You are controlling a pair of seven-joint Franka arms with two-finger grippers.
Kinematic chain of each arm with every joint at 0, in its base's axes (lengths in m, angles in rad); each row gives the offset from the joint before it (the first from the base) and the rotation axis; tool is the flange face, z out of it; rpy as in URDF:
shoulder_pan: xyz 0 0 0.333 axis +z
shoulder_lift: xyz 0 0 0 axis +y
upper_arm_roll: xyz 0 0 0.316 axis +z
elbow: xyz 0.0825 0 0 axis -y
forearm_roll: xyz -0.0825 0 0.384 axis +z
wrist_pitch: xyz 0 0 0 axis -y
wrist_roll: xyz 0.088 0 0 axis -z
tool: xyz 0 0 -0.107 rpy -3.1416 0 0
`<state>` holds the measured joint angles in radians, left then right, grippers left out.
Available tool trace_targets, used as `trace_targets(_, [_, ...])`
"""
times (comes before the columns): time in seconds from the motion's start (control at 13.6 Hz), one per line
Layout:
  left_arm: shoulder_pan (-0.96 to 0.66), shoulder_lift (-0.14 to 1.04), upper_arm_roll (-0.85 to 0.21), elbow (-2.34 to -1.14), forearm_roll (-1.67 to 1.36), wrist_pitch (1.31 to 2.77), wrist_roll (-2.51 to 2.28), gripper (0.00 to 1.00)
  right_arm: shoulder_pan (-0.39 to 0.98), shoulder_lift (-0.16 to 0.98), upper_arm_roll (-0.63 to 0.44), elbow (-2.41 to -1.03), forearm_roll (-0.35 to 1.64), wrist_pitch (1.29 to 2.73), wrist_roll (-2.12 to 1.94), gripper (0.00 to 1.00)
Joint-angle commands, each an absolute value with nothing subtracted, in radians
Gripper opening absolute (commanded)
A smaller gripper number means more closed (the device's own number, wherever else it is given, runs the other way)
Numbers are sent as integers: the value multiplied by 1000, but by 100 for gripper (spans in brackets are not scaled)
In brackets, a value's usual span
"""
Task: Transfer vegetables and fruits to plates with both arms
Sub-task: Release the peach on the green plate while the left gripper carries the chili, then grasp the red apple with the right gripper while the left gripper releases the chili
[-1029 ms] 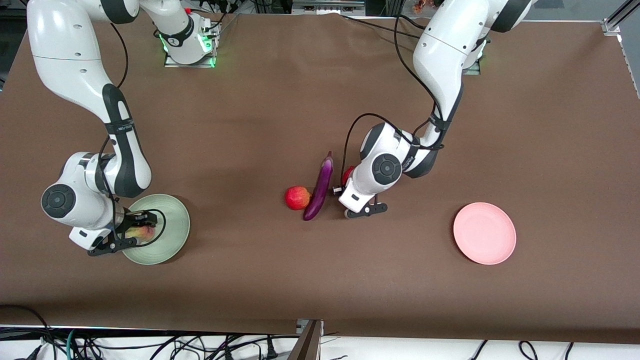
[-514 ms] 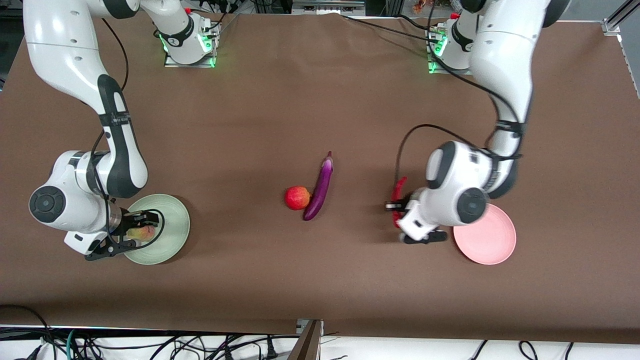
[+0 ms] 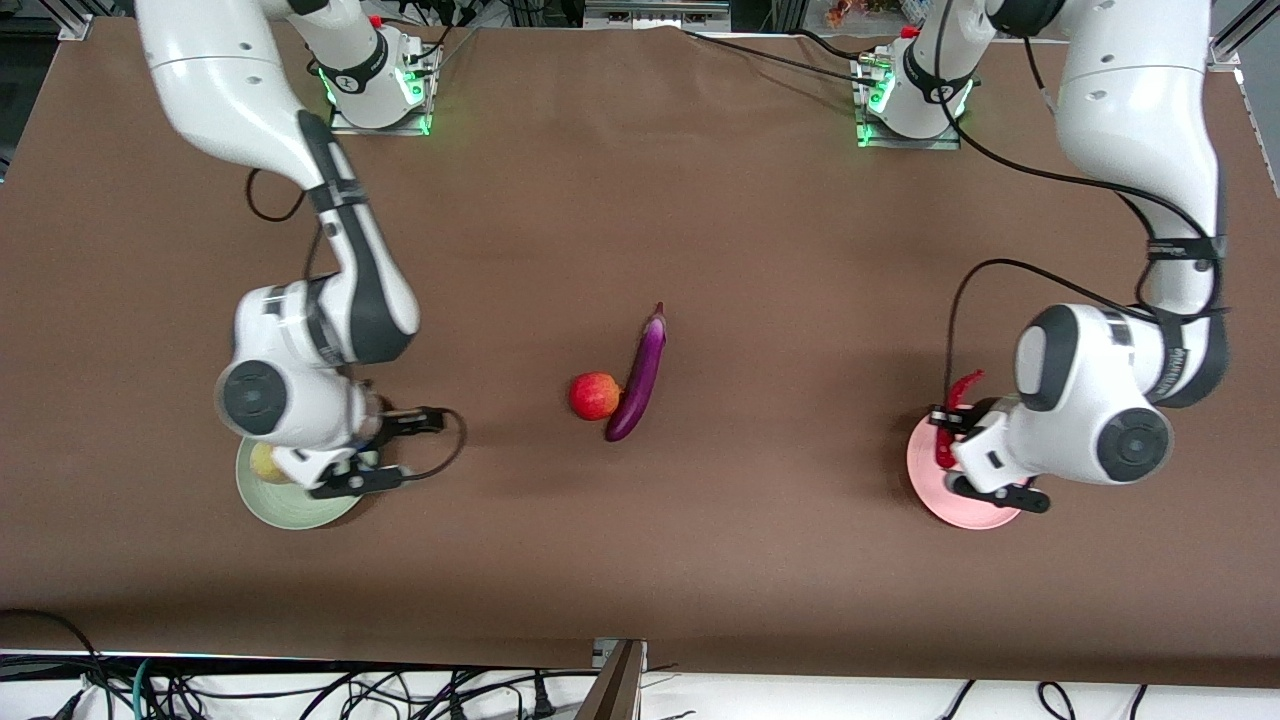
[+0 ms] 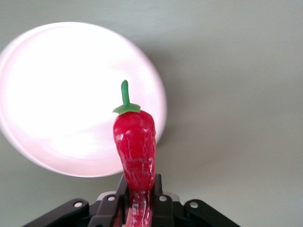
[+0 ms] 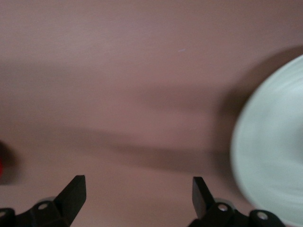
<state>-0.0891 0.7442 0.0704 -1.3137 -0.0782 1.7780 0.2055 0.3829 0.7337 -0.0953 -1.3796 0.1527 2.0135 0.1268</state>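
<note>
The left gripper (image 3: 950, 432) is hanging over the edge of the pink plate (image 3: 940, 500) that faces the table's middle, its fingers (image 4: 156, 201) closing tight on the red chili pepper (image 3: 955, 410). In the left wrist view the chili pepper (image 4: 136, 151) is pointing its green stem away from the jaws, with the pink plate (image 4: 57, 94) lying bright beneath it and partly to one side. The right gripper (image 3: 395, 450) is sitting over bare table just beside the mint green plate (image 3: 290, 505), on the plate's side toward the table's middle, with its fingers (image 5: 73, 191) spreading wide and holding nothing. The right wrist view is showing only the brown table (image 5: 142, 71) between those fingers, with the rim of the mint green plate (image 5: 270, 156) at one edge of the frame. The yellow-green peach (image 3: 264, 462) is resting on the mint green plate, partly hidden under the right arm's wrist. Taking the pink plate as the mark, the purple eggplant (image 3: 640, 375) is lying well apart from it toward the right arm's end of the table, slightly farther from the front camera. The red apple (image 3: 595, 395) is touching the eggplant on the side turned away from the pink plate.
</note>
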Motion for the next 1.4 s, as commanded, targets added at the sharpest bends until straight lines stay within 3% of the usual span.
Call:
trace_targets(0.0, [-91, 791, 61, -1315, -32, 1883, 239, 0, 425, 739, -66, -1379, 173, 2028, 240, 99])
trace_targets(0.37, [-57, 853, 61, -1302, -31, 2028, 345, 0, 527, 762, -49, -1379, 322, 2153, 279, 99])
trace_targets(0.81, [-55, 891, 64, -1290, -31, 2085, 353, 0, 626, 819, -51, -1381, 307, 2283, 385, 99])
trace_targets(0.88, [-57, 900, 64, -1273, -28, 2083, 351, 20, 633, 825, -51, -1381, 307, 2289, 385, 99])
trace_targets(0.96, [-58, 903, 64, -1264, -8, 2083, 359, 55, 638, 830, -52, -1381, 305, 2298, 385, 99])
trace_targets(1.03, [-57, 902, 63, -1262, 3, 2083, 362, 100, 638, 834, -52, -1382, 305, 2304, 385, 99])
trace_targets(1.32, [-71, 881, 58, -1247, 5, 2022, 356, 100, 643, 845, -52, -1384, 262, 2306, 387, 99])
